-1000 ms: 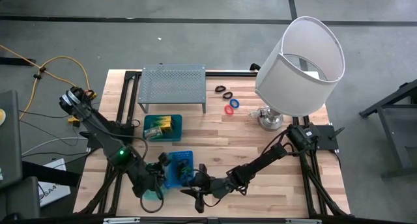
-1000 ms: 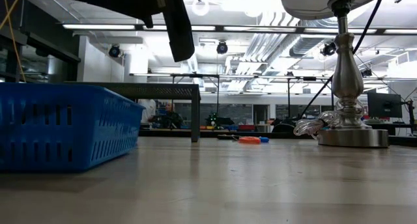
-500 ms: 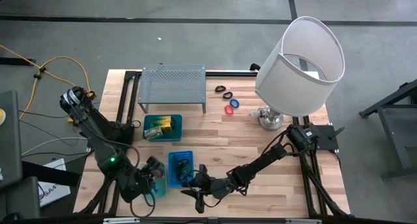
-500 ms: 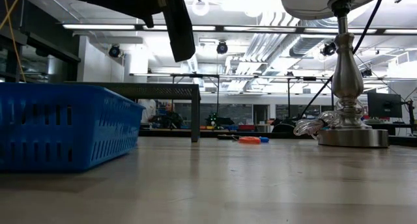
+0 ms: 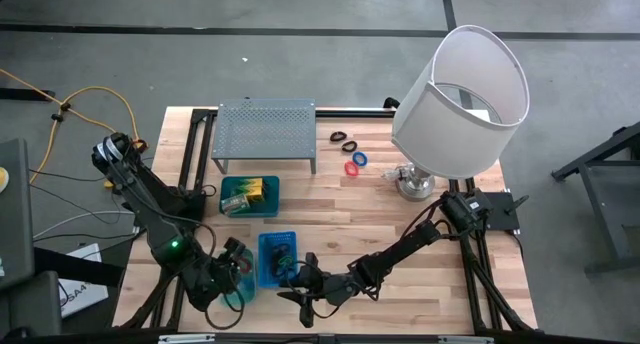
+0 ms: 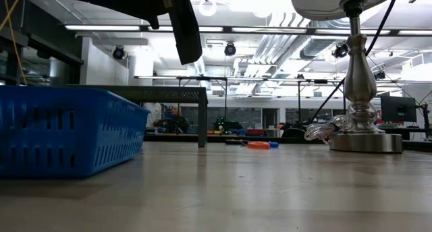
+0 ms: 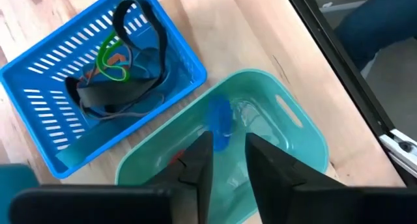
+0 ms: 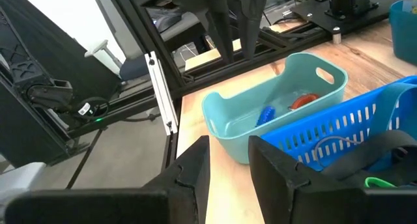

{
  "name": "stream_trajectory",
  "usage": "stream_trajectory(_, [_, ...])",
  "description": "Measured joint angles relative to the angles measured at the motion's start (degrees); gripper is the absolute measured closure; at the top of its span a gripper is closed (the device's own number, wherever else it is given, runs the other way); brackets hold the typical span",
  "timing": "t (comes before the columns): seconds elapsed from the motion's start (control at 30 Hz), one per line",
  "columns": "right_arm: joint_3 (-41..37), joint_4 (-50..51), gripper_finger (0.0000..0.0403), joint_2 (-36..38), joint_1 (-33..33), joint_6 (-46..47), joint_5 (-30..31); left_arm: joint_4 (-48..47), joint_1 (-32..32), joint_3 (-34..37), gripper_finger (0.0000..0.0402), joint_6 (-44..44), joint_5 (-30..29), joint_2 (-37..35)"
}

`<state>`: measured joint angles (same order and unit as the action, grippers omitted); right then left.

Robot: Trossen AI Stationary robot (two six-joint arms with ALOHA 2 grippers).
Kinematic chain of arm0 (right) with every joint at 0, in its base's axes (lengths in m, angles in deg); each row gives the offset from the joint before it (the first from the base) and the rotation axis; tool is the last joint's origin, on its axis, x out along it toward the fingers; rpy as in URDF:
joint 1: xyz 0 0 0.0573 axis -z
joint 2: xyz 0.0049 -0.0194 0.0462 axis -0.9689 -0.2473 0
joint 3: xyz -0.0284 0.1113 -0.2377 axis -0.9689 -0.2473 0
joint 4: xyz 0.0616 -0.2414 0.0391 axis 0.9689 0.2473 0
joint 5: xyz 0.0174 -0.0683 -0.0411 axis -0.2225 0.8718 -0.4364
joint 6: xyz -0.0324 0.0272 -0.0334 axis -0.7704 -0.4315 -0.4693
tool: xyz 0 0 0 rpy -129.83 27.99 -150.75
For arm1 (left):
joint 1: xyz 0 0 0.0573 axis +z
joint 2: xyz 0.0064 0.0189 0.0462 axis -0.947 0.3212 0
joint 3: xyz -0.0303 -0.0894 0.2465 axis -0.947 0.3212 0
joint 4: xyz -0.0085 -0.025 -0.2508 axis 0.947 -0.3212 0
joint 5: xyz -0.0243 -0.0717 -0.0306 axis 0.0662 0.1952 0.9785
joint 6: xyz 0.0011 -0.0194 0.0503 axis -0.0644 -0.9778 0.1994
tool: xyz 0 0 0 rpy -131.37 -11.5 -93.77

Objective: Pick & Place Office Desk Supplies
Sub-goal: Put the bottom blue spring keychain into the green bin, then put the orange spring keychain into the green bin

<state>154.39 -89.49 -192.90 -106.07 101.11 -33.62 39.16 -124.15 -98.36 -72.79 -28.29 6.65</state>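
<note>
Hovering over the teal tray [image 7: 293, 129], the left gripper [image 7: 228, 162] stands open above a blue ring [image 7: 218, 116] lying inside; next comes fetching the rings [image 5: 355, 163] near the lamp [image 5: 460, 99].

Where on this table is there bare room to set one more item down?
Bare wood lies between the lamp base, the rings and the right gripper. It is crowded at the near left: blue basket, teal bin and left gripper sit close together.
</note>
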Motion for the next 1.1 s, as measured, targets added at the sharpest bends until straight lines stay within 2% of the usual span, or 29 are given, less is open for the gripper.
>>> stream_trajectory(0.2, [0.0,0.0,0.0309,0.0,-0.04,0.02,-0.02,0.02,-0.02,0.0,0.0285,0.02,0.02,0.0])
stream_trajectory(0.63, [0.0,0.0,0.0309,0.0,-0.04,0.02,-0.01,0.07,-0.02,0.02,0.0281,0.05,-0.17,0.02])
stream_trajectory(0.7, [0.0,0.0,0.0309,0.0,0.0,0.02,0.32,0.09,-0.02,0.03,0.0281,0.61,-2.13,0.02])
stream_trajectory(0.83, [0.0,0.0,0.0309,0.0,0.48,0.02,0.9,0.47,0.16,0.04,0.0281,1.99,-9.7,0.04])
stream_trajectory(0.9, [0.0,0.02,0.0309,0.0,0.98,0.02,2.73,1.23,0.5,0.06,0.0281,3.34,-11.86,0.04])
stream_trajectory(1.1, [0.0,0.26,0.0309,0.0,3.12,-0.4,12.08,3.35,1.89,0.07,0.0281,5.25,-12.02,0.04])
